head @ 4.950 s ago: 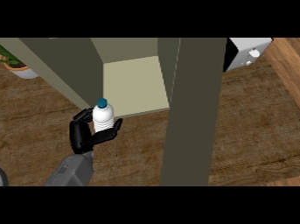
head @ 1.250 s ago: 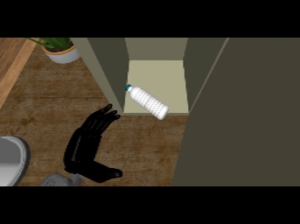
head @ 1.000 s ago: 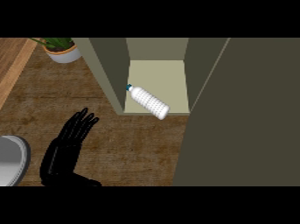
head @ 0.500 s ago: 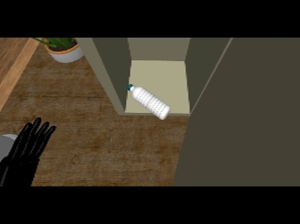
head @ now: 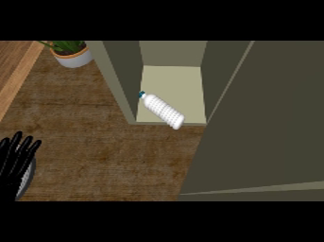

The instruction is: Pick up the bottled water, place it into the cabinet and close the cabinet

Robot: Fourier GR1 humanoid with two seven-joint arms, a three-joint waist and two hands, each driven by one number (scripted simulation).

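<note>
The bottled water (head: 161, 110), white with a blue cap, lies on its side on the pale shelf of the cabinet (head: 171, 80), cap pointing up-left, base near the shelf's front edge. The cabinet door (head: 276, 118) stands open, filling the right side of the view. My left hand (head: 9, 163) shows at the lower left edge, open with straight fingers up, far from the bottle and holding nothing. The right hand shows nowhere.
A potted plant (head: 72, 54) stands at the back left, beside the cabinet's left wall. A grey round object (head: 28, 177) lies partly under my left hand. A lighter wood strip (head: 4, 80) runs along the left edge of the dark wooden counter (head: 101, 146).
My left hand has drawn back from near the cabinet, down and to the left edge of the view. The bottle lies still on the shelf, but the door has moved.
</note>
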